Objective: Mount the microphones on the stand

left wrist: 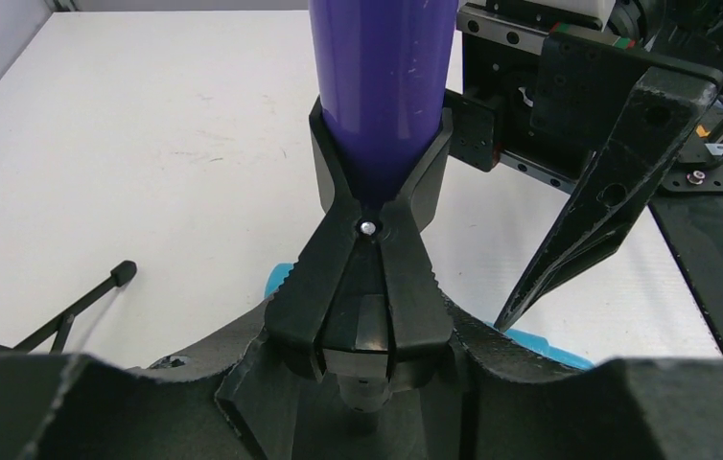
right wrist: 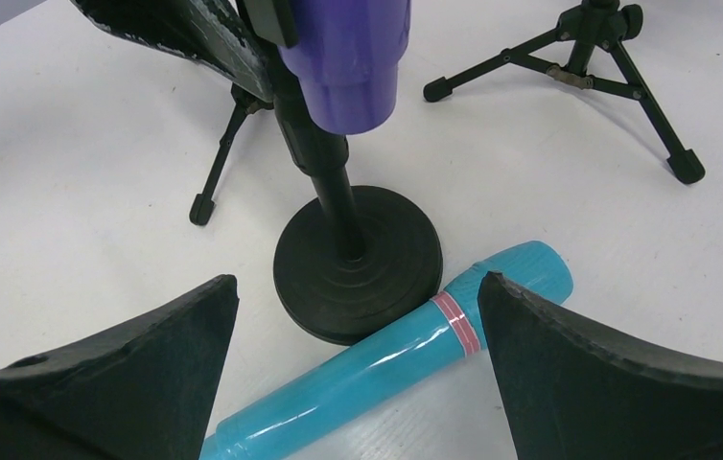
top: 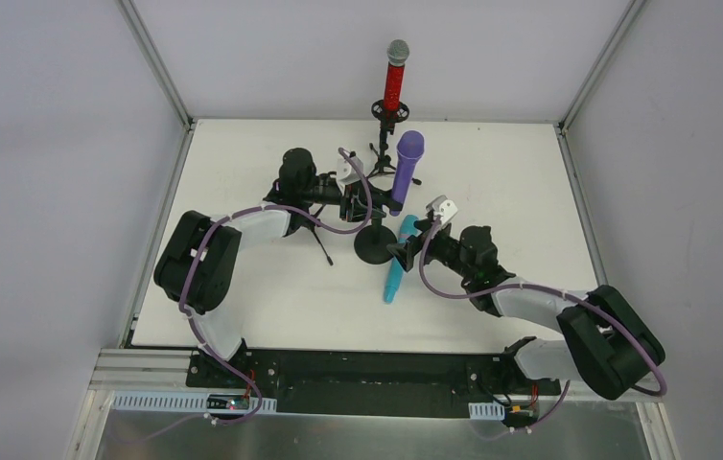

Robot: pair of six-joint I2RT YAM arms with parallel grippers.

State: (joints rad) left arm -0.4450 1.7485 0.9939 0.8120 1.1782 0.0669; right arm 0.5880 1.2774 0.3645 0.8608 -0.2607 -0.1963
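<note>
Cyan microphone [top: 394,280] lying (one), two mounted

The left arm [top: 206,264] and right arm [top: 569,316] are built of bulky black joint housings joined by smooth white links. A purple cable [top: 334,230] is looped along each. A white block [top: 349,172] is mounted at each wrist. The fingers [right wrist: 137,383] are shaped as matte black wedges

Round base [right wrist: 358,264] blocks cyan microphone [right wrist: 377,364] on 1 side; table [right wrist: 626,287] open opposite
</note>
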